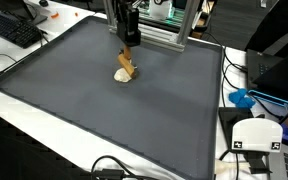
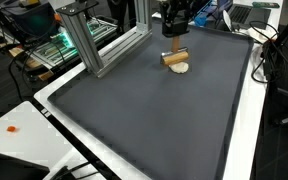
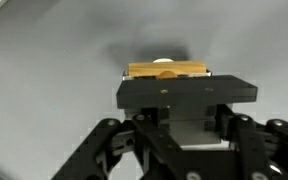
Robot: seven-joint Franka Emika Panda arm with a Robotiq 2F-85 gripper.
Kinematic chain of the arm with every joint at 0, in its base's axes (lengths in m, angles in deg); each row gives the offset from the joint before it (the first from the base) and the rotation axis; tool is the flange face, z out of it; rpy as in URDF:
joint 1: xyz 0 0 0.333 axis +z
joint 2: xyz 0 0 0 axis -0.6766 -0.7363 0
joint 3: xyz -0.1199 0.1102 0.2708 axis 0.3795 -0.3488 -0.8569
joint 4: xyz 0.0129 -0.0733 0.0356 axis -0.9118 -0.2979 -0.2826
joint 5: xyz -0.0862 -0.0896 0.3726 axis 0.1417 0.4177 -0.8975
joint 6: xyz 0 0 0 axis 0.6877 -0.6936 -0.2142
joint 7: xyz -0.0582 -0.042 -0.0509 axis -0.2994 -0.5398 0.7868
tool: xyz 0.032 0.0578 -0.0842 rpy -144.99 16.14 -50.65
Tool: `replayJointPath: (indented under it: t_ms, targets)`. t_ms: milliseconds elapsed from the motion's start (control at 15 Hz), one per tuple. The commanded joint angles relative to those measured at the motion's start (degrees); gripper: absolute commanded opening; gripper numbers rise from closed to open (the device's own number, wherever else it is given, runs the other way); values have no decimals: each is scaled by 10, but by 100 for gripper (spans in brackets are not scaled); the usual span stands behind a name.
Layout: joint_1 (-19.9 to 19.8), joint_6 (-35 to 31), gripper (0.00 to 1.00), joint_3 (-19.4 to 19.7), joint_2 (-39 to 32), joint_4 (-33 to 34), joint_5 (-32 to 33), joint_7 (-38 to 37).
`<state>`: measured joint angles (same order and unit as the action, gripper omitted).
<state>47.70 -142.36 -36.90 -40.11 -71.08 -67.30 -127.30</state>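
Note:
My gripper [image 1: 129, 52] hangs over the far middle of a dark grey mat [image 1: 94, 110], and shows in both exterior views [image 2: 174, 42]. It is shut on a tan wooden roller [image 1: 128, 68], which hangs level from the fingers. The roller touches or sits just above a small white round object [image 1: 122, 76] on the mat. In an exterior view the roller [image 2: 174, 57] is directly over the white object [image 2: 181, 68]. In the wrist view the gripper [image 3: 184, 112] fills the lower frame. The roller [image 3: 166, 70] shows beyond its dark fingers, with a sliver of the white object [image 3: 164, 61] behind it.
An aluminium frame [image 2: 89, 45] stands at the mat's far edge. A keyboard [image 1: 14, 30] lies beside the mat. A white device [image 1: 256, 135] and a blue item [image 1: 242, 98] sit past the other side. Cables [image 1: 114, 168] run along the near edge.

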Motion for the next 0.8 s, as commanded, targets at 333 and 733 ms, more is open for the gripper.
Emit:
replayJointPath:
  t_ms: [333, 733]
  targets:
    - [7, -30, 35, 13, -23, 4, 4, -45]
    - [9, -64, 35, 23, -29, 3, 32, -74]
